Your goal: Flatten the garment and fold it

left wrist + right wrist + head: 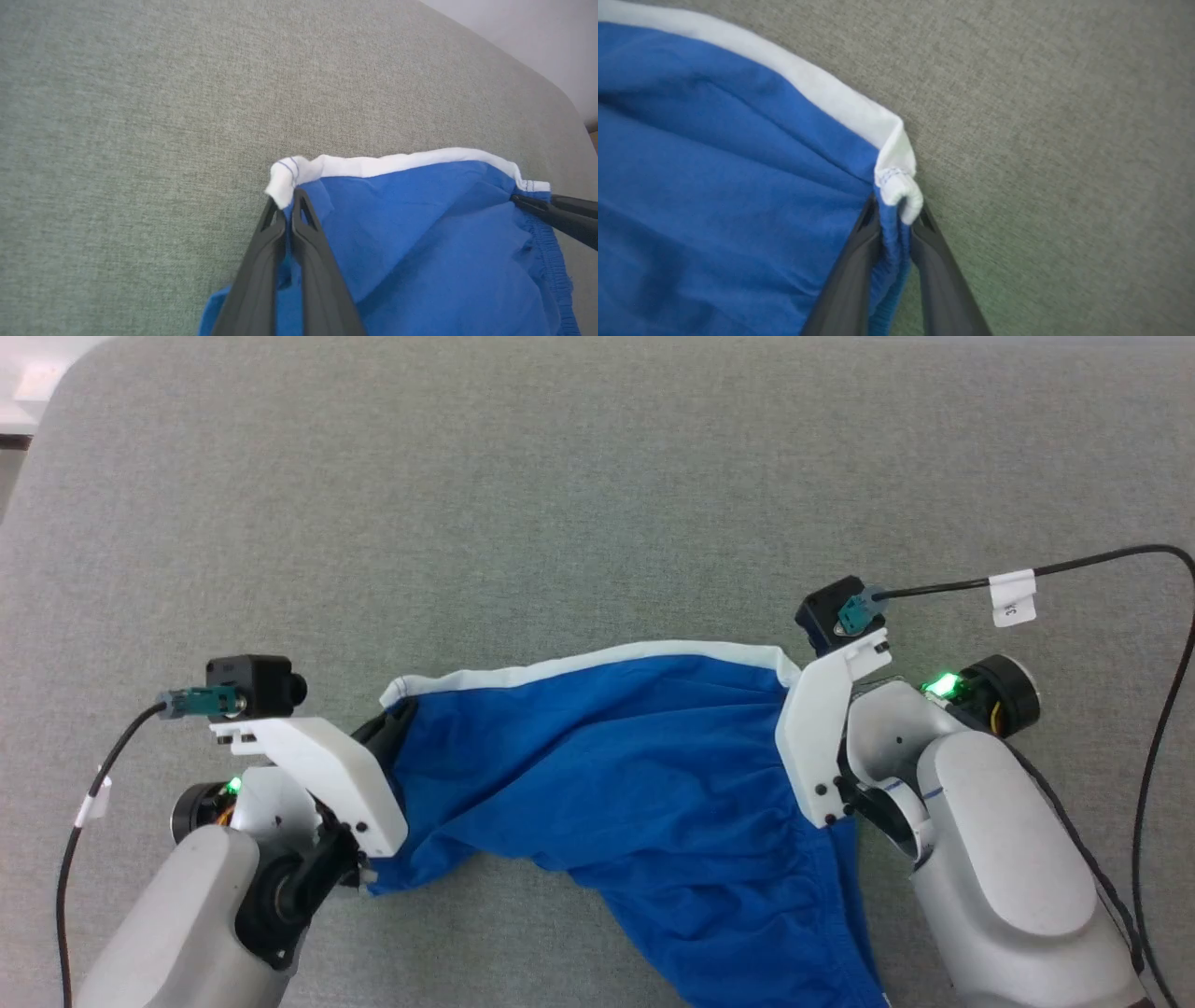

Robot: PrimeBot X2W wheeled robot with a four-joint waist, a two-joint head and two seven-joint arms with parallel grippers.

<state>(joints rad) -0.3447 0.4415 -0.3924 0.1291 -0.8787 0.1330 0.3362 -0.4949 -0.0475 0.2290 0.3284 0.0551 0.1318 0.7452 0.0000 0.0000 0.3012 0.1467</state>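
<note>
Our left gripper (286, 207) pinches one white-trimmed corner of the bright blue athletic shorts (635, 756), and our right gripper (896, 212) is closing on the opposite corner. We see the shorts stretched between them at lower centre, over the grey woven surface (560, 476). The print on the white cable label (1013, 597) is unreadable.

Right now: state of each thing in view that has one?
garment: crumpled, not folded, its white-trimmed edge stretched between the two end effectors.
left end effector: shut on one white-trimmed corner of the garment.
right end effector: closing on the other corner, cloth bunched between its fingers.
</note>
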